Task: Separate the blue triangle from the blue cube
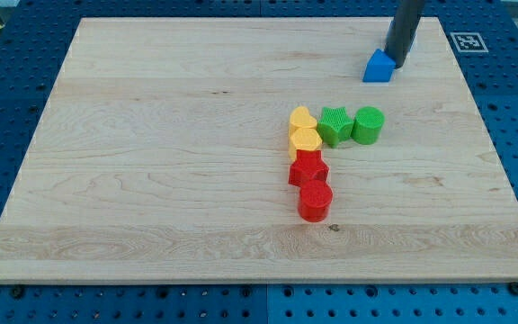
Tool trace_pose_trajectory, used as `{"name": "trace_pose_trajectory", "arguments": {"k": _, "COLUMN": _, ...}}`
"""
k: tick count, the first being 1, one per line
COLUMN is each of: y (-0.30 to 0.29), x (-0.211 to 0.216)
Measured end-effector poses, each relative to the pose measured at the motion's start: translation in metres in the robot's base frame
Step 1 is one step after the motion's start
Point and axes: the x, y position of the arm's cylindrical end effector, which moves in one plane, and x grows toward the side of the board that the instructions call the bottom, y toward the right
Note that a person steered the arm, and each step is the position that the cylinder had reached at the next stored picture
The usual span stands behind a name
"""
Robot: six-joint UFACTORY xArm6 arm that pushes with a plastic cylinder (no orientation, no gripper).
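Note:
A blue block, wedge-like in shape, lies near the view's top right on the wooden board. My tip stands right at its right side, touching or nearly touching it. The dark rod rises from there out of the view's top. A second blue block shows only in part, and it is partly hidden behind the rod.
A cluster sits right of the board's centre: a yellow heart, a yellow block, a green star, a green cylinder, a red star and a red cylinder. A printed marker lies at the top right corner.

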Motion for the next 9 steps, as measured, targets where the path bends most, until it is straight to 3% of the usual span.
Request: {"name": "trace_pose_trajectory", "arguments": {"k": 9, "y": -0.031, "x": 0.031}}
